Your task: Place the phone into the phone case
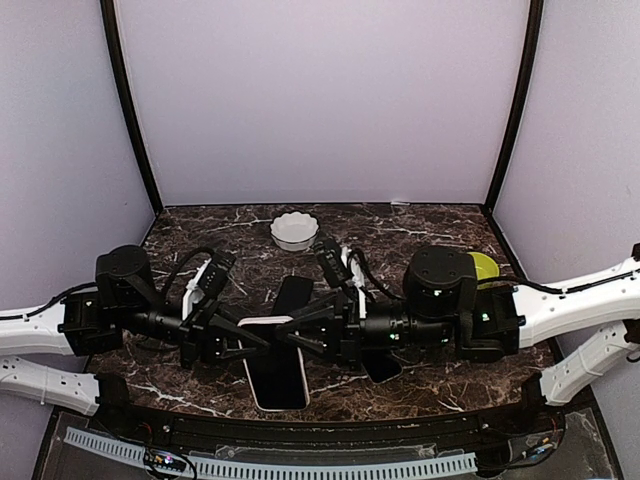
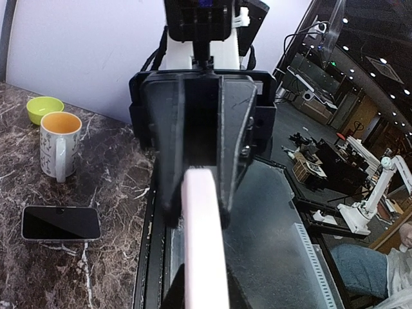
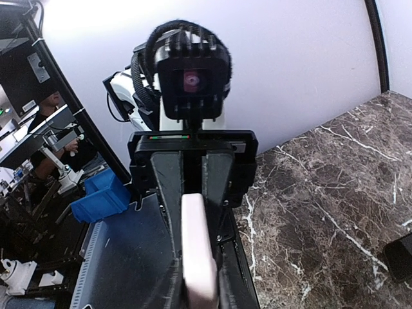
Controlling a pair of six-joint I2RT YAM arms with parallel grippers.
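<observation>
Left gripper point(image 1: 243, 335) clamped tight on the pink-rimmed phone case point(image 1: 277, 378) at its 9 o'clock edge, right gripper point(image 1: 303, 335) opening around its 3 o'clock edge.

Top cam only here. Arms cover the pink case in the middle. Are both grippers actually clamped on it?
Observer: The right one is opening. In the left wrist view the right gripper has a finger on each side of the pink phone case, which is seen edge-on.
Operator: And the left?
Observer: Clamped, in the right wrist view. The left gripper pinches the case from the opposite side.
Operator: What's hidden behind the right arm, by the green thing?
Observer: A white mug with an orange inside, standing upright beside the green bowl.
</observation>
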